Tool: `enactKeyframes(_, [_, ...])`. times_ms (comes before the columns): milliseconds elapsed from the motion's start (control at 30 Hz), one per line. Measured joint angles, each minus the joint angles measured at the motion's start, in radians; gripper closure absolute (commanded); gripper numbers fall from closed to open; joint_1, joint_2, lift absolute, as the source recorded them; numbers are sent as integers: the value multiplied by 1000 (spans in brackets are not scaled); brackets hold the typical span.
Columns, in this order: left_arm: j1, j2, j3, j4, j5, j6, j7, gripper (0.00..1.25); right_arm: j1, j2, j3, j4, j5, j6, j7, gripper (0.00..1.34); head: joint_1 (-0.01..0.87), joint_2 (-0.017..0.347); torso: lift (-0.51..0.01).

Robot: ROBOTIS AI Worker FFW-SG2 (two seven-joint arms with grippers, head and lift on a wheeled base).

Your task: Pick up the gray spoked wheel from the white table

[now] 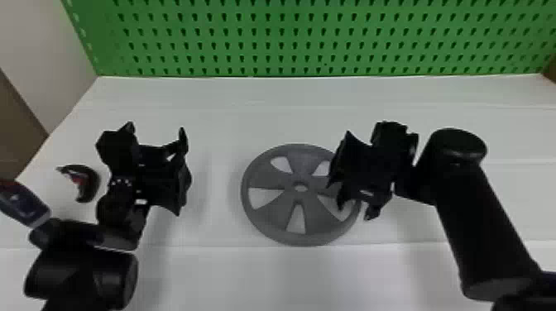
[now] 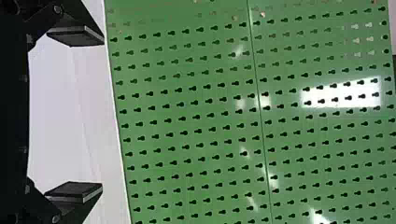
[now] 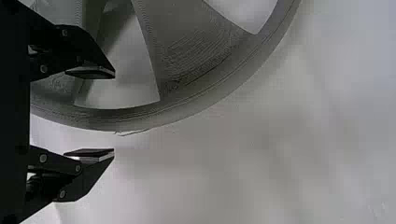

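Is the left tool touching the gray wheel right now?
Apart. The head view shows a plain strip of white table between the left tool and the gray wheel.

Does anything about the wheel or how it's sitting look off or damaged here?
One small oddity: a thin, dark sliver sticks out along the wheel's outer edge in the right wrist view, perhaps a loose strand or burr. Otherwise the wheel looks whole and lies flat on the white table.

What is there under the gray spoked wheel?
The white table shows through the openings of the wheel; what its solid parts cover cannot be seen.
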Motion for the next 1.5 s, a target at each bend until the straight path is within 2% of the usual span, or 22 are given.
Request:
enactKeyframes(100, [0, 0, -1, 0, 0, 1, 0, 177, -3, -1, 6, 5, 0, 3, 0, 981, 806, 44, -98])
enactKeyframes(133, [-1, 0, -1, 0, 0, 2, 0, 177, -4, -1, 8, 6, 0, 4, 0, 1006, 806, 44, -98])
enactKeyframes(567, [-1, 0, -2, 0, 0, 5, 0, 177, -22, 0, 26, 12, 32, 27, 0, 1007, 806, 44, -98])
enactKeyframes(1167, [-1, 0, -4, 0, 2, 8, 0, 177, -23, 0, 21, 14, 33, 26, 1, 1007, 806, 44, -98])
enactKeyframes(1400, [3, 0, -1, 0, 3, 8, 0, 177, -40, 1, -19, -2, 26, 86, -2, 1007, 806, 44, -98])
enactKeyframes(1500, [4, 0, 0, 0, 3, 8, 0, 177, -58, 3, -46, -14, 15, 130, -29, 1007, 806, 44, -98])
